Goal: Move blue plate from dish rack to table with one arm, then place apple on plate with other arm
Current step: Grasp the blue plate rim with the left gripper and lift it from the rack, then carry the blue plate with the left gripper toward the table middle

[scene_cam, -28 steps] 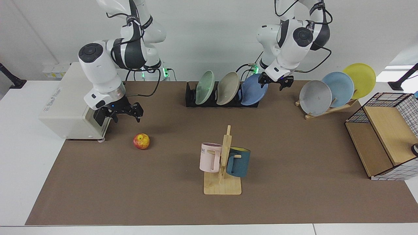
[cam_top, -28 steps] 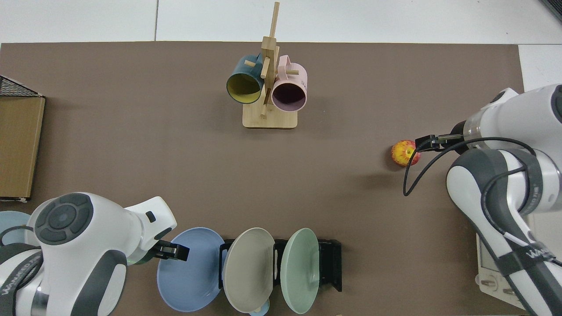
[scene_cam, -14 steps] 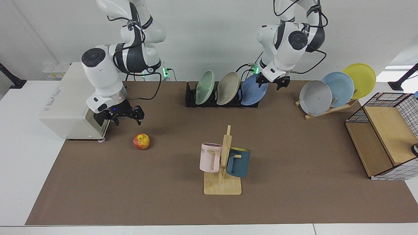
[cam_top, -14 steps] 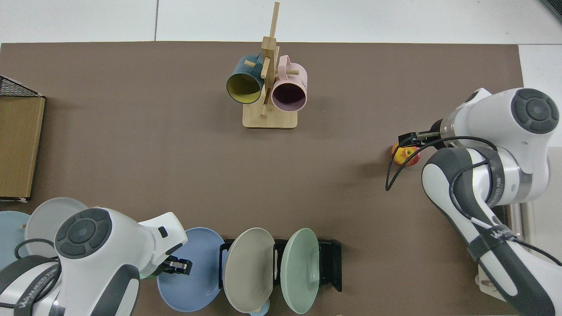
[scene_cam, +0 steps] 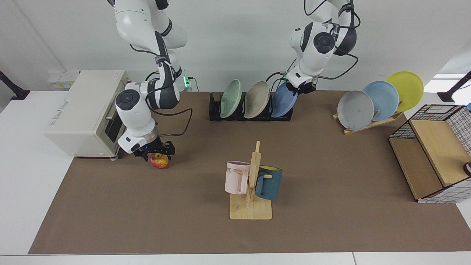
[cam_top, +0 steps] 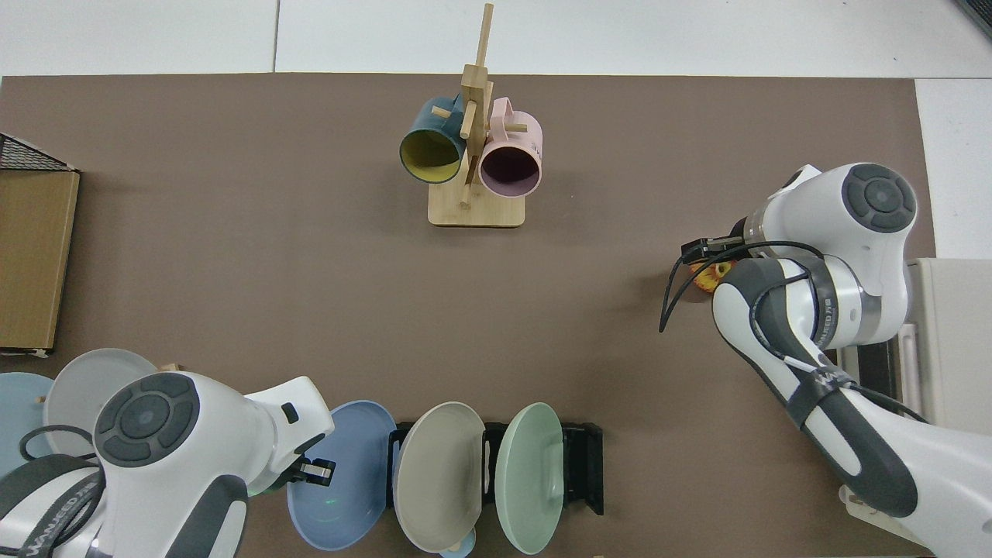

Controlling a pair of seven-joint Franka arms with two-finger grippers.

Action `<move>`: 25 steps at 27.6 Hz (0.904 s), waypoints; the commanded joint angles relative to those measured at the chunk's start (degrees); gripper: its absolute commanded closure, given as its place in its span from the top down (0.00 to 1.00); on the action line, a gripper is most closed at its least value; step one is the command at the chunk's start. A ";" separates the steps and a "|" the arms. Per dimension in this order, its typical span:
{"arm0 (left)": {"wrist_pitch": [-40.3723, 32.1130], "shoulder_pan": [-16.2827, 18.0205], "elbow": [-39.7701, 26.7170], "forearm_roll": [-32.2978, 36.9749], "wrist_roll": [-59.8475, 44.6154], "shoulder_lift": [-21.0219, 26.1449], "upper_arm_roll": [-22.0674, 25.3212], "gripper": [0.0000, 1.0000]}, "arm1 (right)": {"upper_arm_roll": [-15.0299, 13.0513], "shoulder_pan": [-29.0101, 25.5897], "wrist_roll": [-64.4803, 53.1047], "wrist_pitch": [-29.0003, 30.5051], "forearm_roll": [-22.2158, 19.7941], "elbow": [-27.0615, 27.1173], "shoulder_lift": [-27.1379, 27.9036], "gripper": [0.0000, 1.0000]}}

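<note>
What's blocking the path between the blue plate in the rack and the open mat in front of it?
Nothing visible. The blue plate sits in the dish rack's end slot, left gripper at its rim; the table before it lies bare.

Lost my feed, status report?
Left gripper at blue plate rim, plate in dish rack. Right gripper around apple. Nothing blocking.

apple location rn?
Facing view: the apple sits on the brown mat at the view's left, under the right gripper, in front of the white oven.
</note>
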 commanded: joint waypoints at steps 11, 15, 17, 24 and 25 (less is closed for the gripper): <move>-7.63 2.48 10.92 9.88 -1.13 -0.81 0.71 0.00 | 0.24 -1.16 -3.32 1.51 1.06 -0.08 3.19 1.00; -7.29 3.28 14.17 9.36 -0.60 0.76 2.89 0.00 | 0.24 -1.16 -2.97 1.42 1.06 -0.35 3.63 1.00; -6.32 3.28 15.14 8.48 -0.25 2.26 5.17 0.00 | 0.24 -1.07 -2.44 1.33 1.06 -0.44 3.63 1.00; 0.27 3.63 17.87 -1.53 0.19 7.97 10.97 0.00 | 0.24 -0.90 -2.00 1.42 1.06 -0.52 4.24 1.00; 0.71 3.63 18.22 -4.07 0.71 8.94 11.68 0.00 | 0.24 -0.90 -2.00 1.42 1.06 -0.52 4.33 1.00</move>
